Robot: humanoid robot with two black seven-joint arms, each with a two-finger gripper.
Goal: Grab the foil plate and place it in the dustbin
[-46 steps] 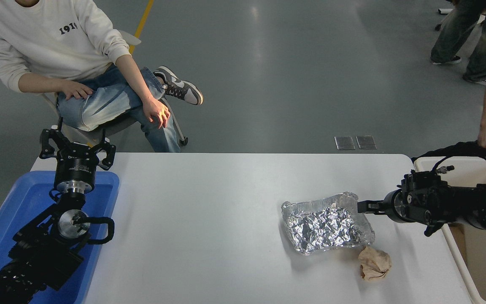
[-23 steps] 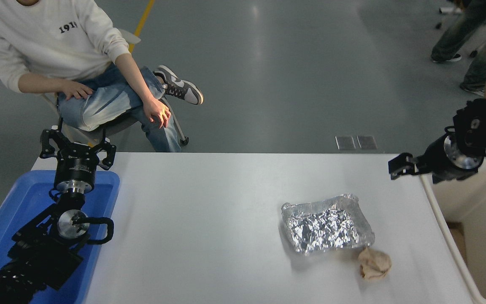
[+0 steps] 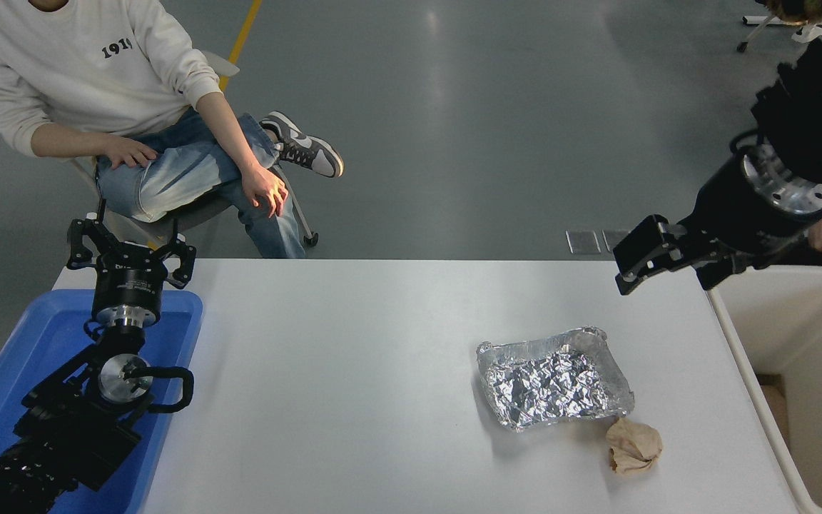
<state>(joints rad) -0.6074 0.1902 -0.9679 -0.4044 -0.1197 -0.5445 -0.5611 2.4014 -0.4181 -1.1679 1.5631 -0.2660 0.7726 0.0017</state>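
Head view shows the foil plate (image 3: 554,386) lying near the bench's right edge beside the dustbin (image 3: 803,371), so the right gripper (image 3: 657,260), raised empty with fingers apart, should descend onto its thin rim, avoiding the paper ball (image 3: 632,446).

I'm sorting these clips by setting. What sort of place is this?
Probably a robot lab or workshop: bare grey floor with a yellow line, a white table, and a person sitting watching.
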